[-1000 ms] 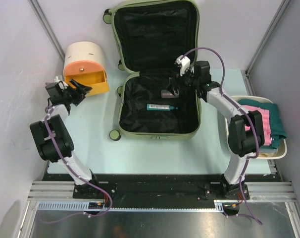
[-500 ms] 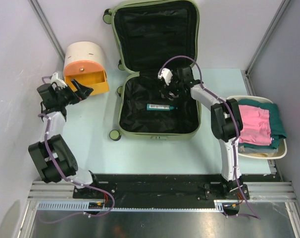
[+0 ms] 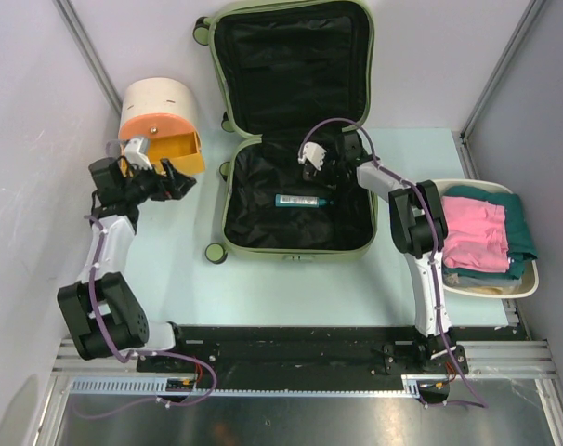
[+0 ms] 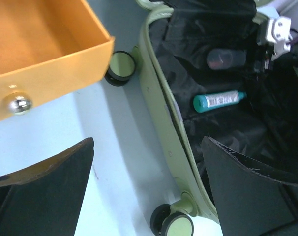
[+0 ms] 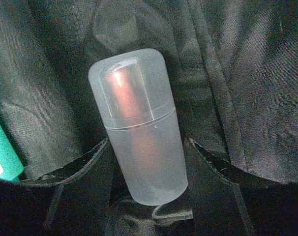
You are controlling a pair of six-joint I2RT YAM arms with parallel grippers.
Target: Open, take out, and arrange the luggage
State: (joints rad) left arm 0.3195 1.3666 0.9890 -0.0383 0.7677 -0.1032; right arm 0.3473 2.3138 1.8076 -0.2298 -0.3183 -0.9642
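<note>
Pale blue-green table [image 3: 263, 279], grey walls on three sides. luggage [image 3: 298, 253] sits mid-table toward the far edge, already unzipped: lid stood up against the back wall, lower shell flat with its black lining exposed, so contents can be reached from above.

right gripper [image 5: 146, 147] is down inside the lower shell at its far edge. Its fingers flank a frosted bottle [image 5: 139, 128] lying on the lining, one on each side and right against it. Whether they already bite I cannot tell (looks like the pick-up of the take-out step). teal tube [image 3: 305, 200] lies loose mid-shell, just beside the bottle and not touched.

left gripper [image 4: 148, 142] is spread wide and holds nothing. It hovers off the table's left edge near the orange drawer [image 4: 41, 64] of the drum container [image 3: 156, 107]. The drawer is pulled out and empty, probably a drop spot for small items. white basin [image 3: 532, 279] at the right edge holds folded clothes [image 3: 472, 232].

Top view gives the layout, but the right arm hides the bottle there. Right wrist view shows most closely the bottle's clear cap and reddish inner part. Left wrist view adds the drawer knob [image 4: 17, 104] and the luggage's green wheels [image 4: 120, 66].
</note>
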